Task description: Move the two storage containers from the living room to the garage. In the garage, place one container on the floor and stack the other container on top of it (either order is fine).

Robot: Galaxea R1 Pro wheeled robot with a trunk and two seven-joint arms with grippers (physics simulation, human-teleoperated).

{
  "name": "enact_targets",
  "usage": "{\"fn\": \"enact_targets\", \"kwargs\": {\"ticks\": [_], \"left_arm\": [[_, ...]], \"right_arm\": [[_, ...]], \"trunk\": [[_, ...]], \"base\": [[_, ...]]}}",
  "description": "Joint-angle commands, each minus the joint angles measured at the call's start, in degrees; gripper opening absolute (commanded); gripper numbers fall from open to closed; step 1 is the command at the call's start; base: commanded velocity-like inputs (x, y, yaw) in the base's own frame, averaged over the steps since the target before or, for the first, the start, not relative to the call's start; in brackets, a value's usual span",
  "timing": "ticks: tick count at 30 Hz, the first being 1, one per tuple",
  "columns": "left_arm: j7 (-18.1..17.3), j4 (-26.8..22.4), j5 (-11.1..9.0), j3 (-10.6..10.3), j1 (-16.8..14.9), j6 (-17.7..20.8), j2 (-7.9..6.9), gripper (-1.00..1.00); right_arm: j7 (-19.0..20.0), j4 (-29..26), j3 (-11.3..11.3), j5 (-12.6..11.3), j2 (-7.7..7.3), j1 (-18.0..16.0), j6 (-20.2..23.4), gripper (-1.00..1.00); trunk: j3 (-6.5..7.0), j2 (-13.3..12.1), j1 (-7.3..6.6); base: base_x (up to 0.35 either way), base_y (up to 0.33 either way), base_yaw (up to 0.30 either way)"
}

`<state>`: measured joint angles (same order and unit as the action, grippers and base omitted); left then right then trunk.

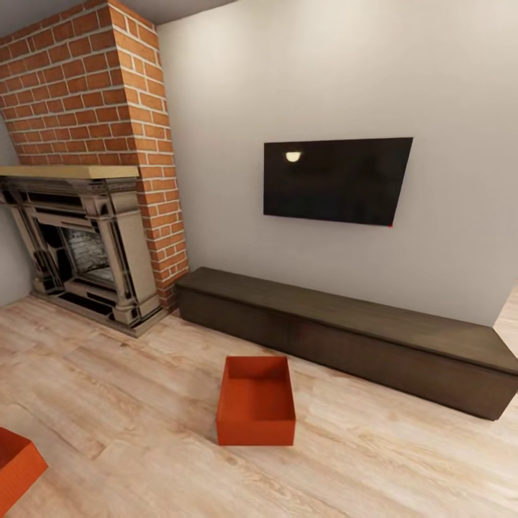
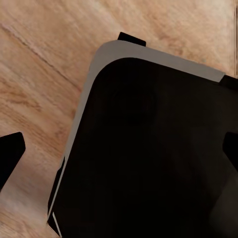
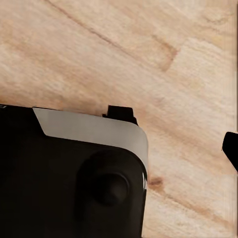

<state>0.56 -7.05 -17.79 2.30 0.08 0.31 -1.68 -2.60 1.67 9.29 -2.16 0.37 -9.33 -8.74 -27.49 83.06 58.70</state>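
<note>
- Head view: I see one storage container point(image 1: 256, 400) on the light wood floor point(image 1: 144, 403) of the living room, open side up, a little in front of the long dark bench point(image 1: 345, 334). The second container point(image 1: 16, 464) sits at the lower left corner, cut by the frame.
- I judge these boxes to be stiff, light and empty, with smooth walls. I would take one by pinching a side wall at the rim, or press it between both arms.
- The bench, the brick fireplace point(image 1: 86, 237) and the wall TV point(image 1: 334, 180) stand behind, not in my way.
- Left wrist view: I see the robot's dark base point(image 2: 148, 148) over the planks. The left gripper's finger point(image 2: 10, 151) tips sit at opposite edges, so the jaws are spread.
- Right wrist view: base point(image 3: 69, 178) and planks again. One fingertip point(image 3: 232, 148) shows, so I cannot tell the state of the jaws.
</note>
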Motion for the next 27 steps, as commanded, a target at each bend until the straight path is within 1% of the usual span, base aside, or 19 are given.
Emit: {"fn": "enact_targets", "kwargs": {"ticks": [1,17,27], "left_arm": [[0.06,-0.09,-0.14,0.22,0.01,0.07,0.01,1.00],[0.06,-0.11,-0.14,0.24,0.01,-0.06,0.01,1.00],[0.06,-0.16,-0.06,0.14,0.01,-0.11,0.01,1.00]], "right_arm": [[-0.21,0.18,0.48,-0.24,-0.02,-0.08,-0.31,1.00],[-0.73,0.18,0.63,-0.01,-0.08,-0.08,-0.26,1.00],[-0.04,0.17,0.93,0.18,-0.21,-0.08,0.14,1.00]], "trunk": [[-0.05,0.02,0.03],[-0.05,0.02,0.03],[-0.05,0.02,0.03]], "base": [[0.324,0.000,0.000],[0.324,0.000,0.000],[0.324,0.000,0.000]]}}
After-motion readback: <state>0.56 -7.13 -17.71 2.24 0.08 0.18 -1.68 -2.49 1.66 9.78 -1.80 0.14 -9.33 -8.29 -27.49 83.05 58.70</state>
